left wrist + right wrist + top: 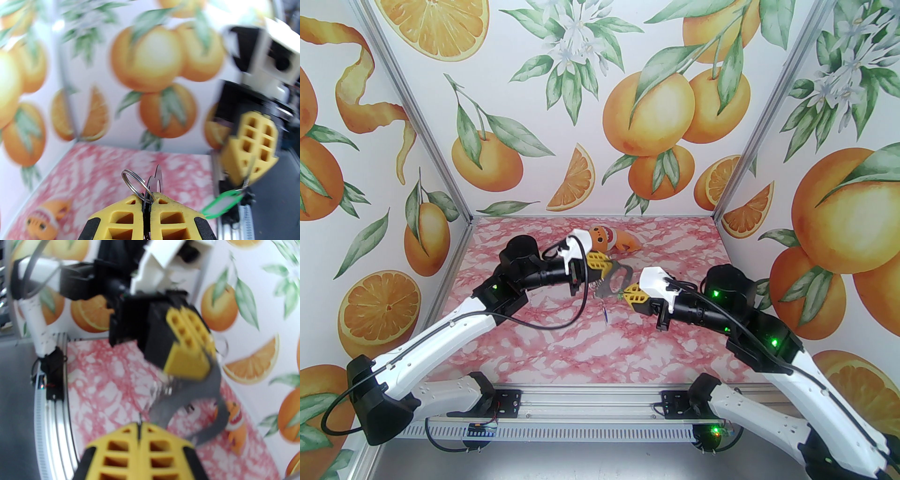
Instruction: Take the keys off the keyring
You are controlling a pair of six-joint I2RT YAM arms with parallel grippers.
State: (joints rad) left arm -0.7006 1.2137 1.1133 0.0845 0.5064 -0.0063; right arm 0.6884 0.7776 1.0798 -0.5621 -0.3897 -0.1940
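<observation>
Orange-print walls [600, 93] on three sides, pink marbled table [534, 337] underneath, and both my arms meet in the middle toward the back. My left gripper [147, 197] has its yellow fingers pressed right together, and pinched edge-on between them is the dark grey keyring [178, 401], held up off the table. From my left wrist I see the thin plate poking up past my fingertips, with a small split ring [122, 177] leaning out to one side of it. Over to my right gripper [140, 427]: its jaws are closed tight too, with only a hairline seam between the pads. A thin bit of metal runs out from between those fingers, and the green key tag [221, 205] dangles from it just below the fingertips, tilted and hanging in the air. From above, that green tag sits right at the lower edge of the keyring. The two grippers are nose to nose and near each other, and I can't tell from up there whether the tag's ring is linked to the loop or not. From my left wrist there's a gap between tag and keyring. Above the marble, just in front of the two grippers, hangs the blue key tag [605, 313], in the air from the keyring. At the back wall, behind my left gripper, an orange toy fish [611, 239] rests on the table.
</observation>
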